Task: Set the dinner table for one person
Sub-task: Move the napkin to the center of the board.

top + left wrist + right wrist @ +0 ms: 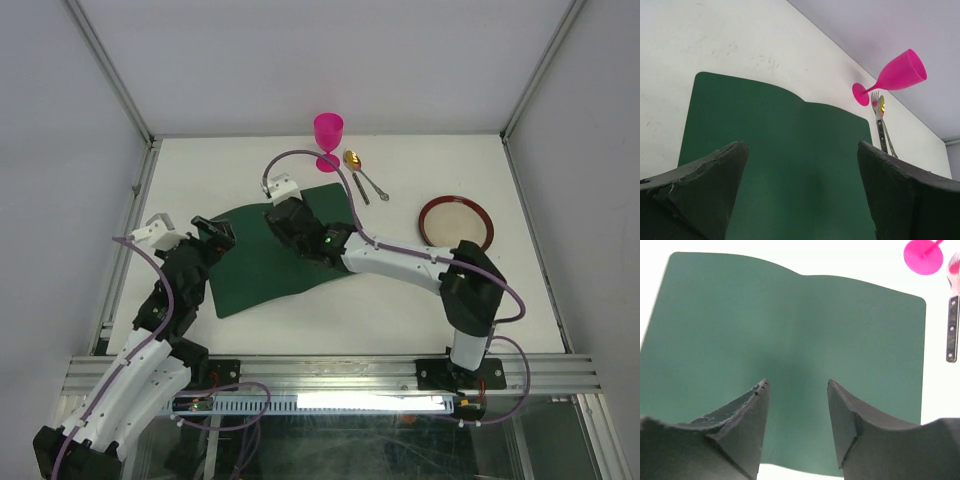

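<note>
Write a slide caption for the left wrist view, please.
Open left gripper over the green placemat, pink goblet and cutlery beyond.

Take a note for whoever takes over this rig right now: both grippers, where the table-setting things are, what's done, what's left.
Left gripper: open, empty, at the left edge of the placemat.
Right gripper: open, empty, over the placemat's middle.
The placemat lies askew mid dinner table, nothing on it.
Pink goblet stands upright at the far edge, spoon and fork just right of it; plate sits empty to the right.
Done: mat down.
Left: probably square the mat, then place the plate, cutlery and goblet.
</note>
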